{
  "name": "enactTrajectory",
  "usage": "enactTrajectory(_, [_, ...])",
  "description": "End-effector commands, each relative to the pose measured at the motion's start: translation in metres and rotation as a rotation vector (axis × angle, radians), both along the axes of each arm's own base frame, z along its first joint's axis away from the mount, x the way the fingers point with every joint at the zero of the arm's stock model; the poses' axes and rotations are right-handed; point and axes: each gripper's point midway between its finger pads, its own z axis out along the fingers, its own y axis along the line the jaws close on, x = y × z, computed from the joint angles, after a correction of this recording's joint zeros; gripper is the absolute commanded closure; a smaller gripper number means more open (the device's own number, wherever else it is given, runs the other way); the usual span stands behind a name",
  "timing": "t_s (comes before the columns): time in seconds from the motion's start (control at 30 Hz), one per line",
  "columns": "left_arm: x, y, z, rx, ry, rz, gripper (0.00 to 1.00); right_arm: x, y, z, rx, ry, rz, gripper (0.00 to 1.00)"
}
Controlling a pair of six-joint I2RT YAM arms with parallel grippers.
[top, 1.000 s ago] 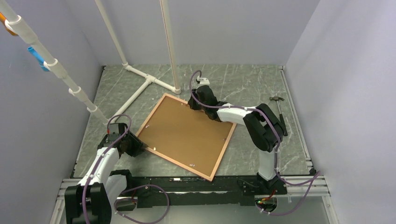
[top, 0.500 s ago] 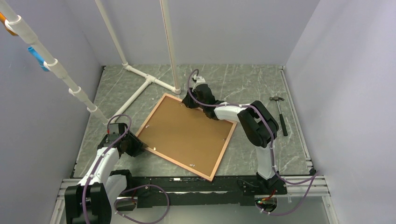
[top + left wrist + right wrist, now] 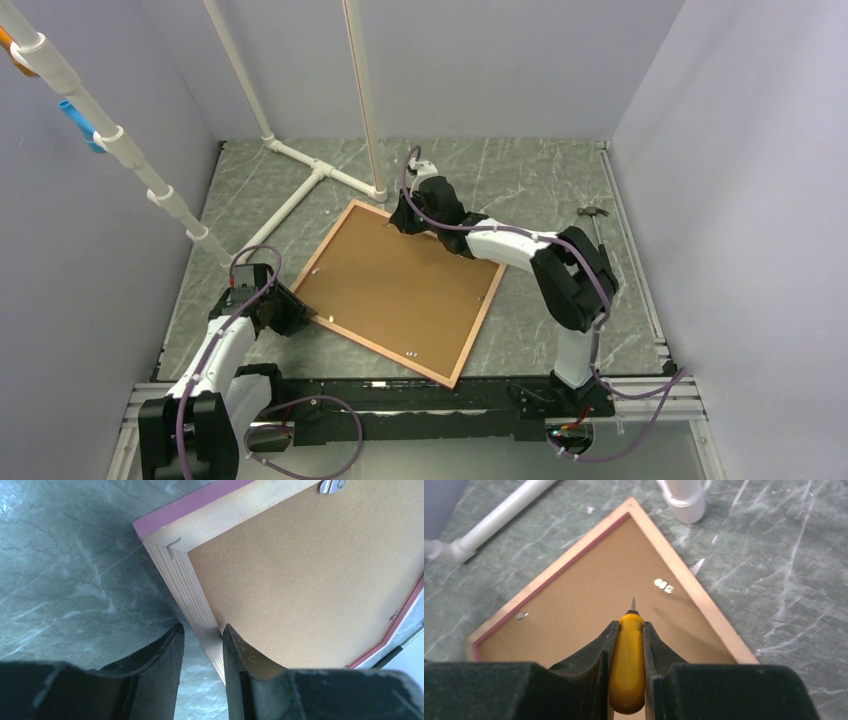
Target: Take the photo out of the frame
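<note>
The frame (image 3: 483, 315) lies face down on the table, pale wood edges up, pink at its sides. The brown backing board (image 3: 400, 285) fills it; the photo's printed side is hidden underneath. My left gripper (image 3: 298, 313) is at the frame's left corner, and its jaws straddle the wooden rail (image 3: 185, 580) and are not yet closed on it (image 3: 202, 630). My right gripper (image 3: 402, 222) is over the far corner, shut on a yellow-handled screwdriver (image 3: 628, 660). The screwdriver's tip points at a small metal tab (image 3: 664, 586) on the backing board (image 3: 584, 605).
A white pipe stand (image 3: 320, 175) stands just behind the frame, with one foot (image 3: 684, 500) next to the far corner. A slanted white pipe (image 3: 120, 145) crosses the left side. A hammer (image 3: 600, 240) lies at the right. More metal tabs (image 3: 331, 485) sit along the frame's edges.
My right gripper has moved a little left along the frame's far edge with the screwdriver. The left gripper and the frame have not moved.
</note>
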Motion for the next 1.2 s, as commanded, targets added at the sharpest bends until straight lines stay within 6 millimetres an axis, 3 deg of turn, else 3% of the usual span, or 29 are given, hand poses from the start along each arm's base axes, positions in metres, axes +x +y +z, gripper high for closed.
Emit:
enactTrajectory(0.0, [-0.018,0.004,-0.016,0.027,0.067,-0.01,0.6,-0.045,0.017,0.027,-0.008,-0.047,0.106,1.0])
enactTrajectory(0.13, [-0.017,0.002,-0.017,0.022,0.058,-0.025,0.58,-0.112,0.049,0.016,-0.049,-0.062,0.258,1.0])
enactTrajectory(0.23, [-0.017,0.0,-0.016,0.012,0.054,-0.019,0.45,-0.15,0.067,0.017,-0.025,-0.045,0.344,1.0])
enactTrajectory(0.3, [-0.018,0.002,-0.016,0.016,0.065,-0.002,0.42,-0.17,0.077,0.02,-0.008,-0.048,0.392,1.0])
enactTrajectory(0.43, [-0.019,0.006,-0.019,0.034,0.093,0.018,0.44,-0.198,0.095,0.021,-0.017,-0.069,0.459,1.0])
enactTrajectory(0.53, [-0.019,0.008,-0.023,0.043,0.118,0.013,0.5,-0.208,0.1,0.015,-0.045,-0.077,0.476,1.0])
enactTrajectory(0.67, [-0.022,0.007,-0.027,0.04,0.128,0.004,0.75,-0.215,0.102,0.005,-0.08,-0.083,0.48,1.0])
enactTrajectory(0.73, [-0.023,0.006,-0.028,0.034,0.122,0.007,0.82,-0.218,0.102,0.0,-0.091,-0.084,0.485,1.0])
enactTrajectory(1.17, [-0.028,0.004,-0.027,0.026,0.117,0.009,0.96,-0.223,0.121,-0.025,-0.126,-0.092,0.461,1.0])
